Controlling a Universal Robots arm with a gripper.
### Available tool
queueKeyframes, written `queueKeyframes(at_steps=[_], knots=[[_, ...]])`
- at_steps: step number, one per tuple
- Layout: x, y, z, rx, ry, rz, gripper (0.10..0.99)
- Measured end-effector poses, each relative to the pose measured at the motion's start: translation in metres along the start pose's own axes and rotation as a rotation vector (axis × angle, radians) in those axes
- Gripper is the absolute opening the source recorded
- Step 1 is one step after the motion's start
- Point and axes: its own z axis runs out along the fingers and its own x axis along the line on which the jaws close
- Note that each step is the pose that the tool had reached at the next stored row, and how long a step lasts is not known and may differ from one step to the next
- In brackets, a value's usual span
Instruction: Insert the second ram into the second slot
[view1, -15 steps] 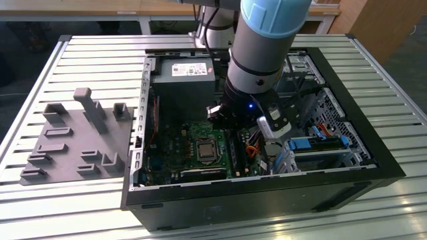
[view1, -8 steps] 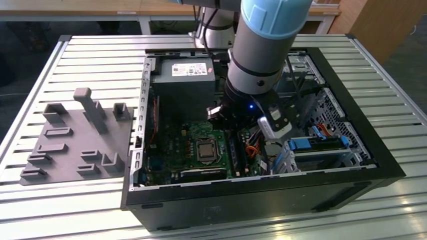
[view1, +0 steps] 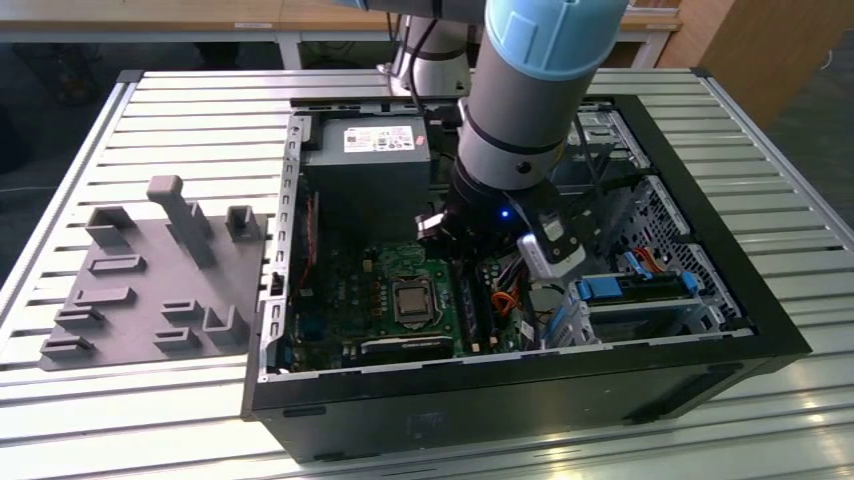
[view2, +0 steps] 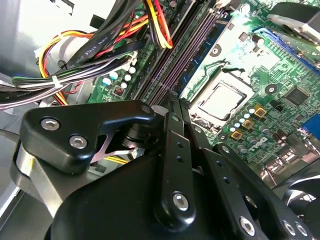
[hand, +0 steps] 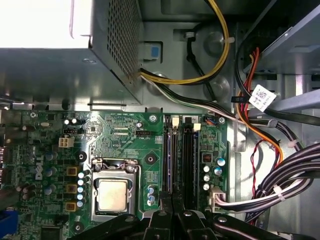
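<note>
Gripper lowered over the memory slots

Right of the grey tray (view1: 147, 270), inside the open case (view1: 694, 270), the gripper (hand: 172, 216) is held pressed together, apparently for pushing; the memory slots lie directly beneath.

- Case (view1: 747, 310) sits on the table (view1: 174, 100).
- Rack (view1: 147, 275) lies at its exterior-view left.
- Slots (hand: 180, 155) run between socket (hand: 112, 192) and cables (hand: 280, 185).
</note>
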Motion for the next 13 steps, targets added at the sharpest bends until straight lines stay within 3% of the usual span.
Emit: queueKeyframes(at_steps=[13], knots=[[-0.0024,-0.0001,0.0018,0.0,-0.0001,0.0,0.118]])
